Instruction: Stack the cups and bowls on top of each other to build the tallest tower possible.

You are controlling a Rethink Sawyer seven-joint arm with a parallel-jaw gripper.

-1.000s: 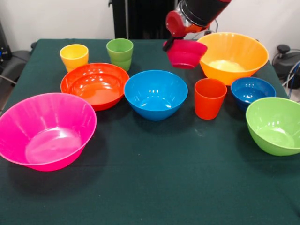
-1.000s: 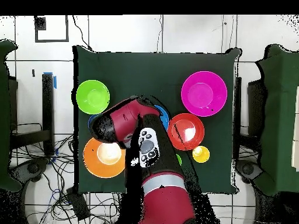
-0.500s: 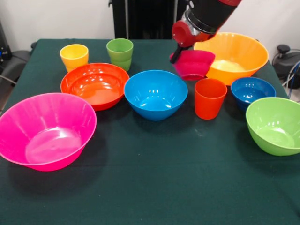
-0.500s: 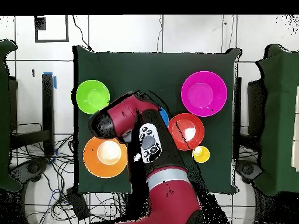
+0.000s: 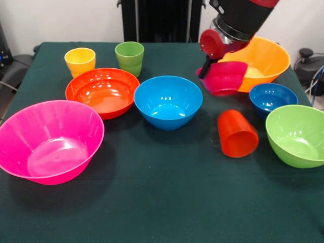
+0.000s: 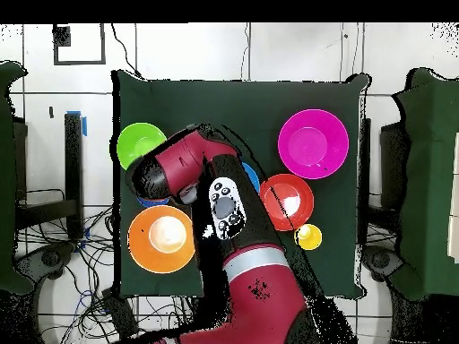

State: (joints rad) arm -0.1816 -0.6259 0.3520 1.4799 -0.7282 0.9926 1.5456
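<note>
- Seven bowls and three cups are showing on the green table [image 5: 152, 202]; none is sitting inside or on top of another, so no tower is standing.
- Taking the medium blue bowl [image 5: 168, 101] as the landmark: nearest the camera, to its near left, the large pink bowl [image 5: 49, 140] is sitting upright and empty, glossy, with faint ribs down its wall.
- To the near right of the blue bowl, the lime green bowl [image 5: 297, 134] is sitting at the table's right edge.
- Between the two, the ribbed orange-red cup [image 5: 236, 134] is lying on its side, its mouth pointing toward the camera, near the lime green bowl but not touching it.
- Just left of the blue bowl, the wide red-orange bowl [image 5: 103, 91] is sitting close by, rims nearly meeting.
- To the right of the blue bowl, past the tipped cup, the small dark blue bowl [image 5: 273, 98] is standing upright.
- Behind and right of the blue bowl, the gripper [image 5: 207, 68] is clamping the rim of the small magenta bowl [image 5: 225, 78], which is hanging tilted in the air, overlapping the front of the large yellow-orange bowl [image 5: 255, 61].
- Farthest back, behind the red-orange bowl, the yellow cup [image 5: 80, 61] and light green cup [image 5: 129, 57] are standing upright, side by side and apart.
- From overhead, the red arm [image 6: 235, 260] is covering the blue bowl and its neighbours.
</note>
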